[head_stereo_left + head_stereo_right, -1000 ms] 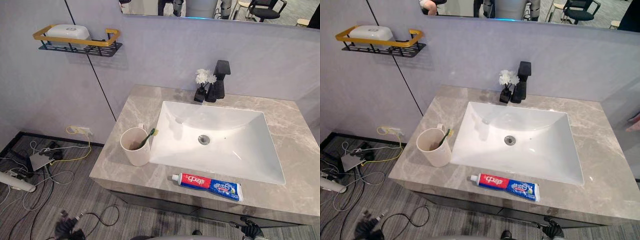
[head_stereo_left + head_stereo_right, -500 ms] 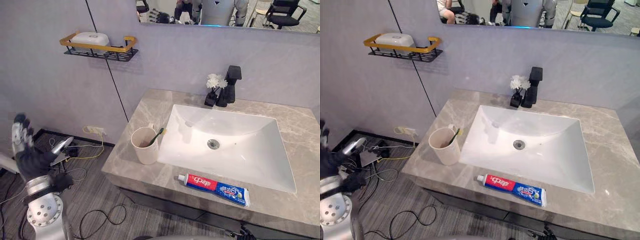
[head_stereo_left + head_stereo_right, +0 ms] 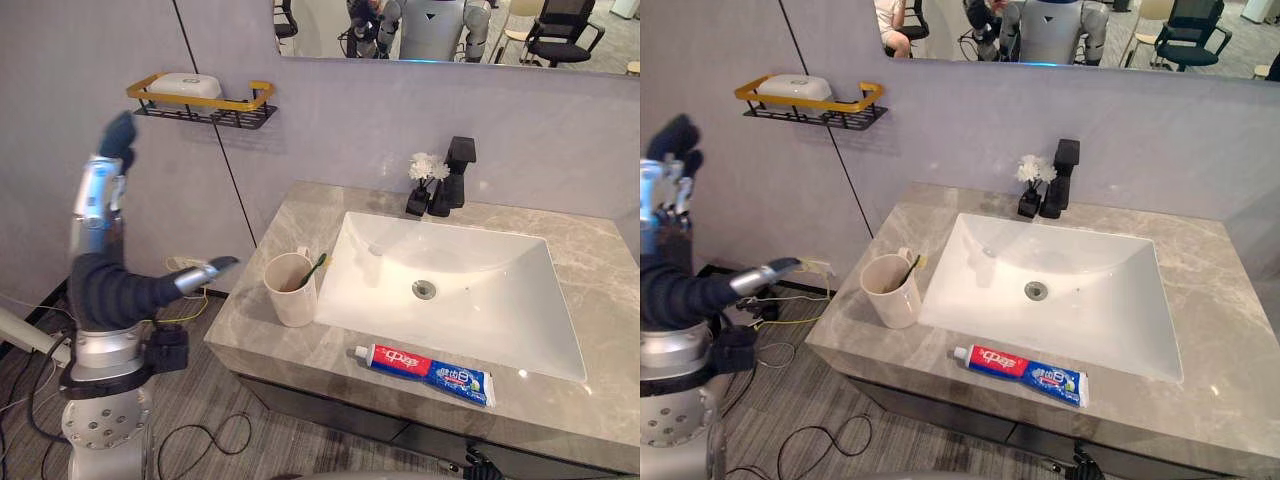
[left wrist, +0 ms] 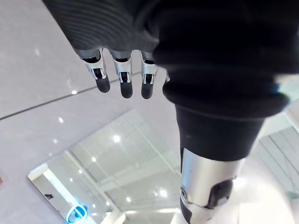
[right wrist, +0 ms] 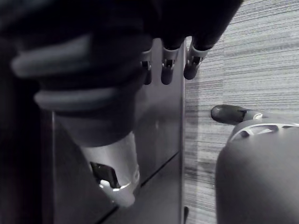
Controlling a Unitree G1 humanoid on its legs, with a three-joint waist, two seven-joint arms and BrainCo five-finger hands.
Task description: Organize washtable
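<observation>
A cream cup [image 3: 290, 292] with a green toothbrush [image 3: 314, 268] in it stands on the grey marble counter [image 3: 250, 330], left of the white basin [image 3: 470, 300]. A red and blue toothpaste tube [image 3: 425, 368] lies along the counter's front edge. My left hand [image 3: 105, 285] is raised in the air left of the counter, open, fingers [image 3: 100, 190] pointing up and thumb [image 3: 205, 272] reaching toward the cup without touching it. Its wrist view shows straight fingers [image 4: 122, 77] holding nothing. My right hand [image 5: 168, 60] hangs open beside the dark cabinet front.
A black faucet [image 3: 458, 170] and a small vase of white flowers [image 3: 422, 178] stand behind the basin. A gold-railed wall shelf [image 3: 205, 100] carries a white soap box [image 3: 185, 85]. Cables and a power strip lie on the floor at the left.
My left arm has swung up from low at the left, the hand now level with the wall shelf. The camera has shifted slightly; the things on the counter have not moved.
</observation>
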